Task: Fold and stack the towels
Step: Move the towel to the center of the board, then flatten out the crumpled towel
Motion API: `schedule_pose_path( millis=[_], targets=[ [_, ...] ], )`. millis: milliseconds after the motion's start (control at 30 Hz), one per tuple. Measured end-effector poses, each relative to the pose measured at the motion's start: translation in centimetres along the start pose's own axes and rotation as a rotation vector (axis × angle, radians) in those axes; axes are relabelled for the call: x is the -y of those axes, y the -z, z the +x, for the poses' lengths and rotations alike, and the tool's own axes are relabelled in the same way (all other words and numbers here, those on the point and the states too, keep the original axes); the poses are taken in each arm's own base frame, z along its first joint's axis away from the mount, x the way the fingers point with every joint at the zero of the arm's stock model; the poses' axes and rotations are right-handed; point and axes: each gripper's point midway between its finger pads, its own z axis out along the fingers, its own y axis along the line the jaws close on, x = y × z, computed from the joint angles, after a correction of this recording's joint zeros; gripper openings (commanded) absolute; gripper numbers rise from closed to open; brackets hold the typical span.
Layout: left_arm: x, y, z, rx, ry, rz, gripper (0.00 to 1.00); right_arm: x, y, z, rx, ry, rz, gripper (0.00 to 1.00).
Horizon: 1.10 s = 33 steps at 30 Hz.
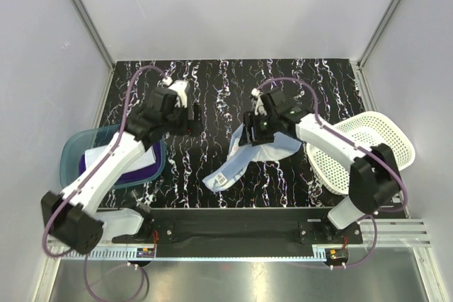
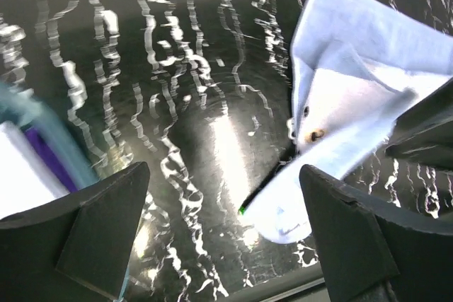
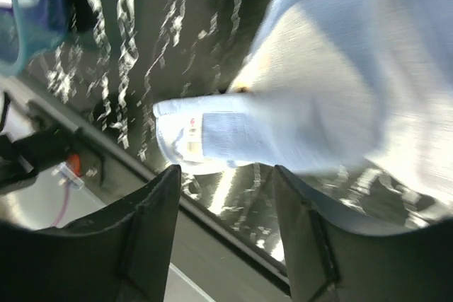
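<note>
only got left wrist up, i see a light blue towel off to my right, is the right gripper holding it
Observer: No. The right gripper has its fingers apart, and nothing of the light blue towel is pinched between them.
Operator: which corner has the tag
Observer: The white tag sits at the corner nearest the arm bases.
Operator: anything further right
Observer: A white perforated basket, just right of the towel.

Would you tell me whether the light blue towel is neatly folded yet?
Not yet: the light blue towel lies rumpled on the table, its tagged corner trailing out.
</note>
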Motion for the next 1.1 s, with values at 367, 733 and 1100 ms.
schedule_pose_path(
  millis=[367, 733, 1100],
  targets=[
    [6.5, -11.9, -3.6, -0.174, -0.082, 0.187, 0.74, 9.3, 6.0, -6.5, 0.233, -0.128, 0.321, 0.60],
    [10.9, -23.9, 0.2, -0.331, -0.154, 0.286, 0.56, 12.4, 7.3, -7.0, 0.253, -0.179, 0.381, 0.55],
    [10.5, -27.5, 2.1, -0.354, -0.158, 0.223, 0.56, 12.6, 6.8, -5.7, 0.246, -0.160, 0.357, 0.53]
  ],
)
